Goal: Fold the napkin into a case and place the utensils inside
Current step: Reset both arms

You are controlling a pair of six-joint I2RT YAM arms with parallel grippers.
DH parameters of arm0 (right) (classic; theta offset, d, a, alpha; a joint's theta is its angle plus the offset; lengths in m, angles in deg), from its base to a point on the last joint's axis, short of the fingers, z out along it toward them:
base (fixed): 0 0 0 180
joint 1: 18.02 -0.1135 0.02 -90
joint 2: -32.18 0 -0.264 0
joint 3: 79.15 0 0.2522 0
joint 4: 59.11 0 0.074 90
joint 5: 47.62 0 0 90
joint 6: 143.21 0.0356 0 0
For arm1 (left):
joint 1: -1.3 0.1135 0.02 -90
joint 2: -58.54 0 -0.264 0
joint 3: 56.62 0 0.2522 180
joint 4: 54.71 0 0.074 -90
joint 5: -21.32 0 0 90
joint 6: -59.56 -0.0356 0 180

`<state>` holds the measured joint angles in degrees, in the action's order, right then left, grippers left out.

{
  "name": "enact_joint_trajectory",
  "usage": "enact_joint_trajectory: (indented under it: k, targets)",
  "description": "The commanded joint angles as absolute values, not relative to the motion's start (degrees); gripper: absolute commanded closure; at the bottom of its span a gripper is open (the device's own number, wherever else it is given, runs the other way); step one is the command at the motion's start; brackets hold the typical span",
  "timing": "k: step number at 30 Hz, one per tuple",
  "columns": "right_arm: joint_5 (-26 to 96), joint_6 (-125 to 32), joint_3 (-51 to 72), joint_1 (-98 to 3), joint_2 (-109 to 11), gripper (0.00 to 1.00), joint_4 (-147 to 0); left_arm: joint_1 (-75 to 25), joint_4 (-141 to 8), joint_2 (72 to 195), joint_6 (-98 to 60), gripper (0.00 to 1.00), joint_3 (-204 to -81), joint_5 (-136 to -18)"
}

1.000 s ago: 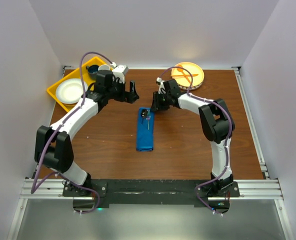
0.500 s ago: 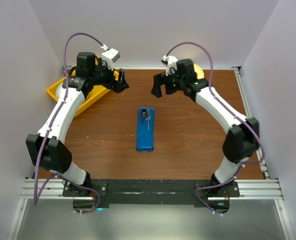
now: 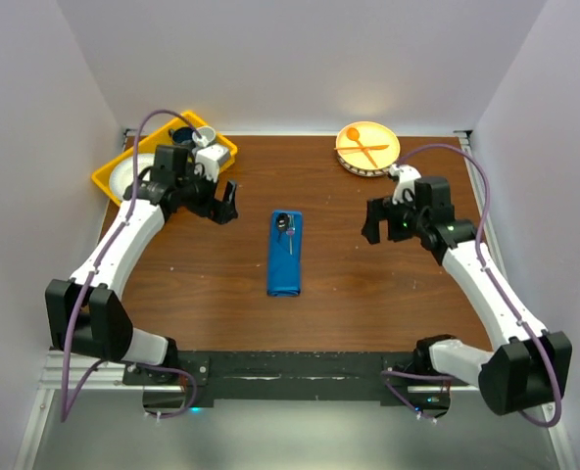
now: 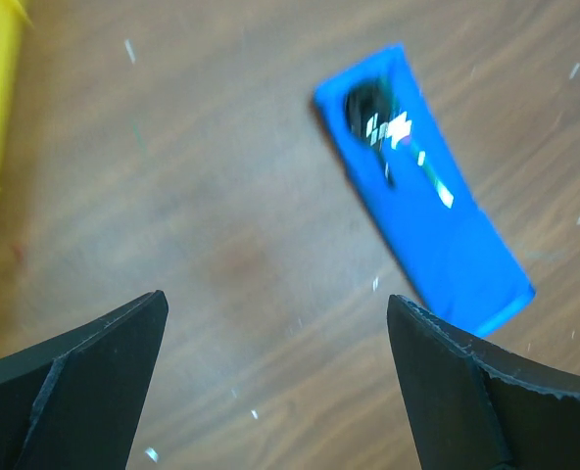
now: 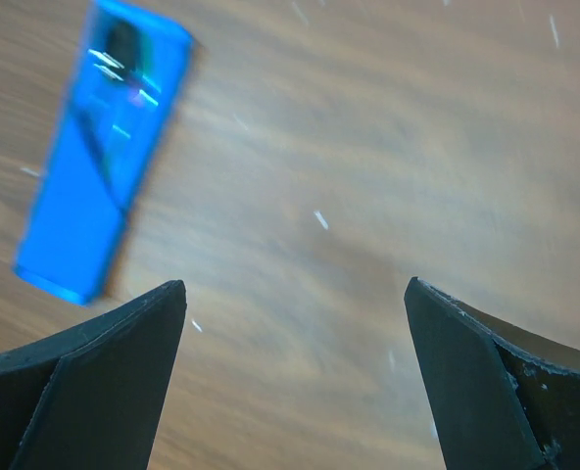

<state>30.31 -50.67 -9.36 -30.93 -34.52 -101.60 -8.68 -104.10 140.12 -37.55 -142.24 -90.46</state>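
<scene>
The long, narrow bright blue cloth case (image 3: 284, 264) lies flat with the slim shiny metal utensils (image 3: 287, 227) tucked into its far end, so the task looks done. The left gripper (image 3: 225, 203) and right gripper (image 3: 372, 220) hang either side of the case, jaws apart and empty, probably because nothing needs holding.

White-and-black left arm (image 3: 123, 240) and white-and-black right arm (image 3: 486, 279) held apart, both open-handed
From the overhead view, the left arm runs from its base at 7 o'clock through an elbow at 8 to 10 o'clock, where the black two-finger left gripper (image 3: 224, 201) faces 3 o'clock, jaws spread wide and empty; the right arm bends at 4 o'clock and ends at 3 o'clock, the black two-finger right gripper (image 3: 373, 220) facing 9 o'clock, equally wide, holding nothing
</scene>
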Motion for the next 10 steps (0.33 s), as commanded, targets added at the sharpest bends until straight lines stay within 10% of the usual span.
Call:
enact_joint_trajectory:
  k: [1, 10]
  targets:
    - [31.04, -51.19, -12.82, -28.57, -29.44, 0.02, -101.17, -8.46, -102.92, 136.76, -37.47, 0.00, -137.28, -88.55]
    - [29.46, -50.93, -13.01, -28.30, -29.26, 0.02, -100.55, -8.37, -100.99, 134.48, -35.36, 0.00, -134.18, -88.19]
